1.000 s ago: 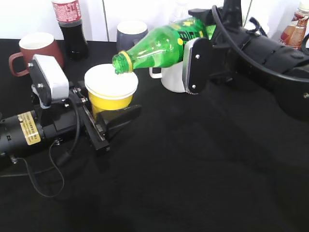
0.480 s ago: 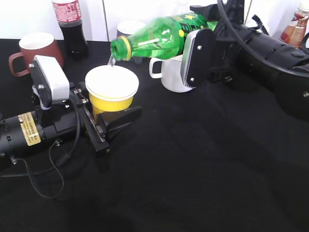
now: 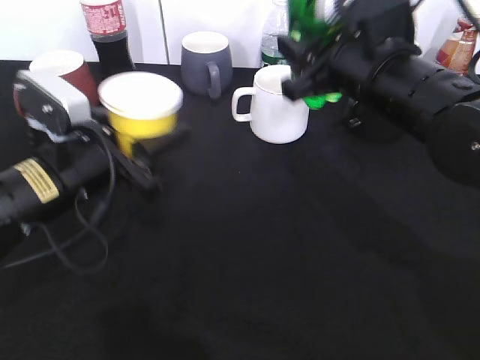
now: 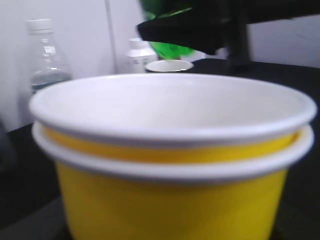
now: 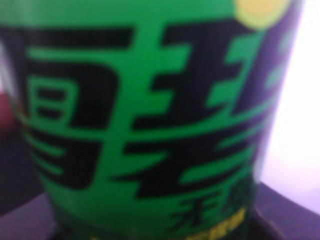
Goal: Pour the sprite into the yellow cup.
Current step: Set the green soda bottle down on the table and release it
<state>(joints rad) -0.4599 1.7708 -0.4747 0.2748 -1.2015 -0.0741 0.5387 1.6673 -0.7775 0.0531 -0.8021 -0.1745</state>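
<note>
The yellow cup (image 3: 139, 112) with its white rim is held in my left gripper (image 3: 146, 146) at the left of the exterior view, blurred by motion. It fills the left wrist view (image 4: 170, 190). The sprite (image 3: 315, 52), a green bottle, is gripped by my right gripper (image 3: 319, 64) at the back right, close to upright and blurred, above the white mug. Its green label fills the right wrist view (image 5: 145, 125). The jaws themselves are hidden behind the cup and the bottle in the wrist views.
A white handled mug (image 3: 276, 114) stands at the middle back, a grey mug (image 3: 204, 61) behind it, a dark red mug (image 3: 56, 69) at far left, a cola bottle (image 3: 109, 34) at the back, a clear bottle (image 3: 274, 37) and small bottles (image 3: 459, 45) at right.
The right gripper has swung the sprite from tilted over the cup back toward upright and to the right. The left gripper has carried the yellow cup left and back.
</note>
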